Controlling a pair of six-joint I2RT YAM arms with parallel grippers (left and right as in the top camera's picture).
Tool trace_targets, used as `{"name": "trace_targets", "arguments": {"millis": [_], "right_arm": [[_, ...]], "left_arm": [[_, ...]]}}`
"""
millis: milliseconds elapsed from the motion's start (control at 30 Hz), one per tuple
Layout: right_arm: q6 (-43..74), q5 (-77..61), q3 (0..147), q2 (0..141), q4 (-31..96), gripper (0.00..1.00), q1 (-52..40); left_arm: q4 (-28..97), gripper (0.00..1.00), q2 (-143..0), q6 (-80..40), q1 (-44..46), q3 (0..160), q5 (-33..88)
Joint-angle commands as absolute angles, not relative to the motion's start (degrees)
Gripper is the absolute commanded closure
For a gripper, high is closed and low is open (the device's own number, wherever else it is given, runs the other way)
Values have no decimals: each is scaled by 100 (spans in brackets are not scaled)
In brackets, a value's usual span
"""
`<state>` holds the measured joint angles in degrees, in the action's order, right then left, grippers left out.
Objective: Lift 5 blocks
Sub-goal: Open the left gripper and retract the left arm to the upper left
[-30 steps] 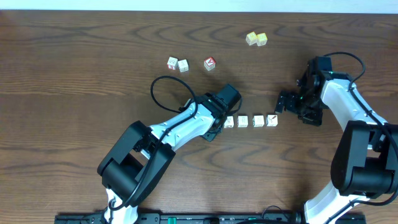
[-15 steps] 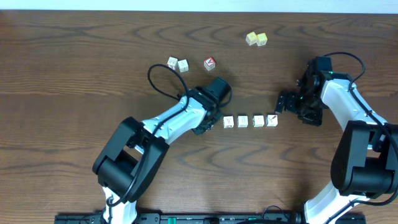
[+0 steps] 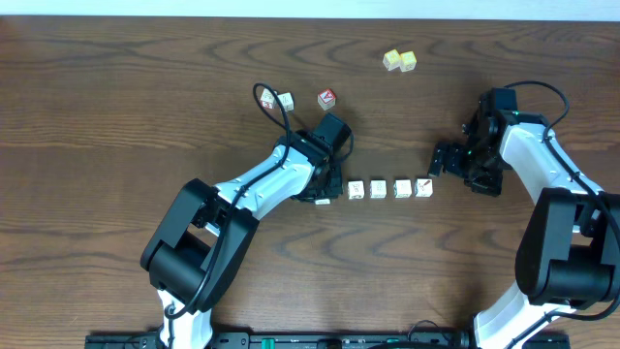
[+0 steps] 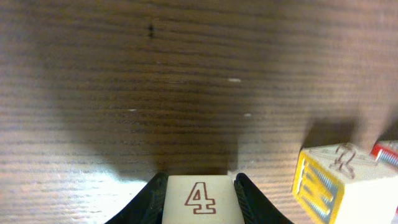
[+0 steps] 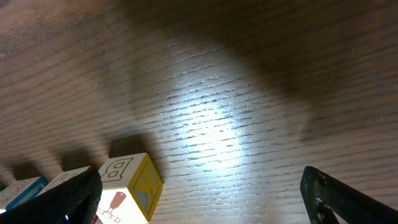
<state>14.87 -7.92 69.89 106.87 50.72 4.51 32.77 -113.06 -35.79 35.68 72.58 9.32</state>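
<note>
1. Overhead: four blocks (image 3: 378, 188) are lined up left to right at centre. The left gripper (image 3: 327, 190) is set at the left end, the right gripper (image 3: 441, 160) near the right end.
2. Left wrist: a fifth block (image 4: 199, 199), marked 4, is pinched at bottom centre, with the row lying to its right.
3. Right wrist: the jaws are spread wide, and the end block (image 5: 127, 183) is seen lower left, close by one finger.

four blocks (image 3: 378, 189) lie in a row running left to right across the middle of the desk (image 3: 116, 126). just left of the row is the left gripper (image 4: 199, 186), with a fifth block (image 4: 198, 199) between its jaws. the right gripper (image 3: 438, 162) is just behind the row's right end, apart from it. farther back, two cubes (image 3: 286, 101) lie side by side, a lone cube (image 3: 326, 99) to their right. a close pair (image 3: 399, 61) lies farthest back, right of centre.
</note>
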Motion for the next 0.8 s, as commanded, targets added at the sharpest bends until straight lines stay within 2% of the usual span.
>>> {"name": "trace_targets", "arguments": {"millis": [0,400,767], "right_arm": [[1518,-757,6963,10689,5070,1,405],[1516,-757,6963,10689,5072,1,405],[1518,-757,6963,10689,5070,1,405]], "left_arm": [[3321,69,-11340,-2742,3542,7207,939],[2794,69,-11340,-2842,3448,7214,941],[2915,67,-11340,-2945,3317,7214,1022]]}}
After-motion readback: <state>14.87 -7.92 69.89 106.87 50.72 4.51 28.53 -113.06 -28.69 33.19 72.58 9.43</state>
